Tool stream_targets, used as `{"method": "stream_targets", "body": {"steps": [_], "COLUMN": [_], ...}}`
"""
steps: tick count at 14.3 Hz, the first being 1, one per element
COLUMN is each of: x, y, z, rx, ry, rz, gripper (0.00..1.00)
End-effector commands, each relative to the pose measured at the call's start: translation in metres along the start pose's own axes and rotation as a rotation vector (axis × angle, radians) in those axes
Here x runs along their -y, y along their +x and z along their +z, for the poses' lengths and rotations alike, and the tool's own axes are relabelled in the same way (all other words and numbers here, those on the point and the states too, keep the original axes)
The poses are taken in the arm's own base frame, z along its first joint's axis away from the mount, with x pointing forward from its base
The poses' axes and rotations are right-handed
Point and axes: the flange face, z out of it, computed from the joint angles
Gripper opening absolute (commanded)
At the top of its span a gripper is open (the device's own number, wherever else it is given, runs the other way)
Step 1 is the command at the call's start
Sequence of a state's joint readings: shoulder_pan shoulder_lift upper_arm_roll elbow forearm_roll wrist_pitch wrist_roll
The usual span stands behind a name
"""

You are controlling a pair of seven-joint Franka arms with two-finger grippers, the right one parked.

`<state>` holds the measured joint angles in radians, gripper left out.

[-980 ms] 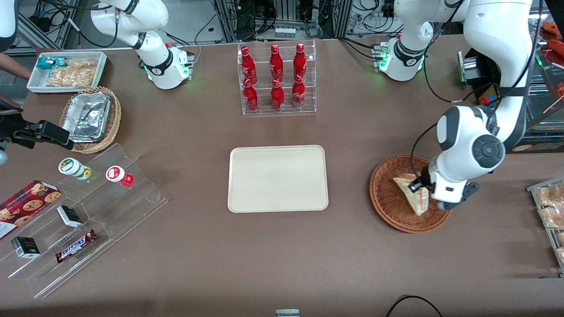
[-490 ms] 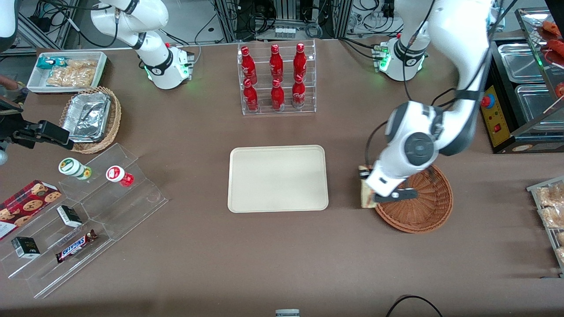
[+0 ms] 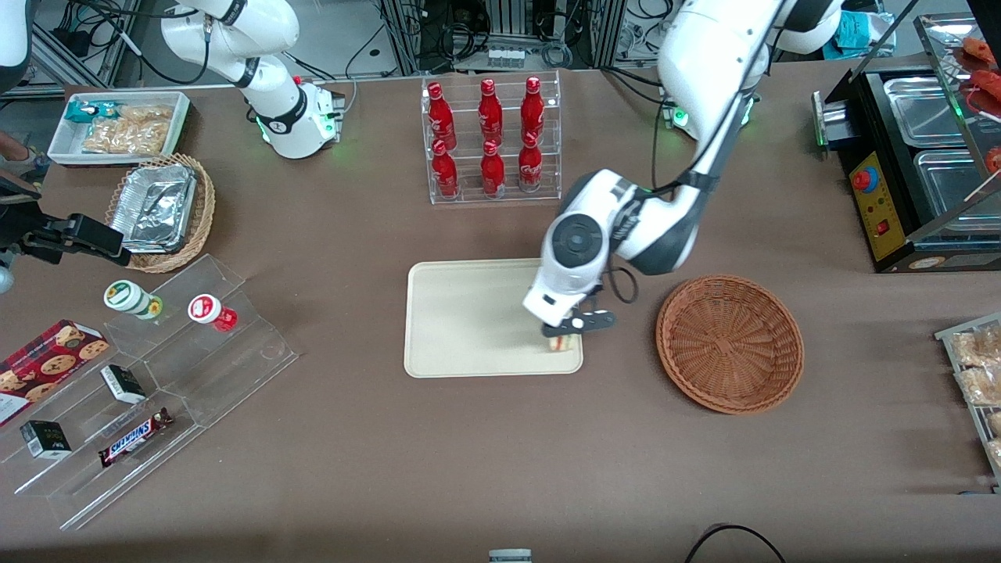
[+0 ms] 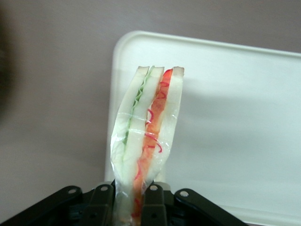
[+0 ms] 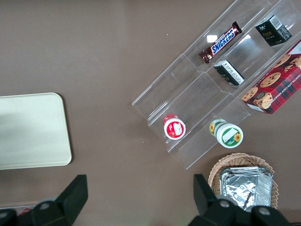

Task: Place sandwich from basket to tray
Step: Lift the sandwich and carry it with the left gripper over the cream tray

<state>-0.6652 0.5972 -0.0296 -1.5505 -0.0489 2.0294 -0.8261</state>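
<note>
You see gripper (image 3: pixel 565 335) above tray (image 3: pixel 469 320), at corner nearest basket (image 3: pixel 730 342), fingers clamped on sandwich (image 3: pixel 560 343). Basket sits just beside tray, toward working arm's end, nothing inside.

Even, bright overhead light is cast on the brown surface (image 3: pixel 352 485); only soft shadows are thrown. Glare is seen on the clear acrylic stepped shelf (image 3: pixel 156 391). In the left wrist view the left gripper (image 4: pixel 133 200) is in focus and the cream-beige rectangular plastic tray (image 4: pixel 235 117) looks washed out.
</note>
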Motion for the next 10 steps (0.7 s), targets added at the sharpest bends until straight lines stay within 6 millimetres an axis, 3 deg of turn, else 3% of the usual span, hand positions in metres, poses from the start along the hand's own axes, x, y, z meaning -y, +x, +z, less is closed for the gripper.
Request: {"method": "stream_targets", "body": {"steps": [1,5,8,10], "x": [-0.026,-0.075,-0.098,-0.099], "y": [0.0,-0.024,-0.04,-0.04], "z": [0.006,0.027,0.045,0.053], "rx": [-0.007,-0.014,-0.039,-0.061], "ry": [0.0,-0.007,-0.025,-0.018], "rz": [-0.034,-0.007,0.001,0.006], "gripper": [0.06,0.06,0.06,0.06]}}
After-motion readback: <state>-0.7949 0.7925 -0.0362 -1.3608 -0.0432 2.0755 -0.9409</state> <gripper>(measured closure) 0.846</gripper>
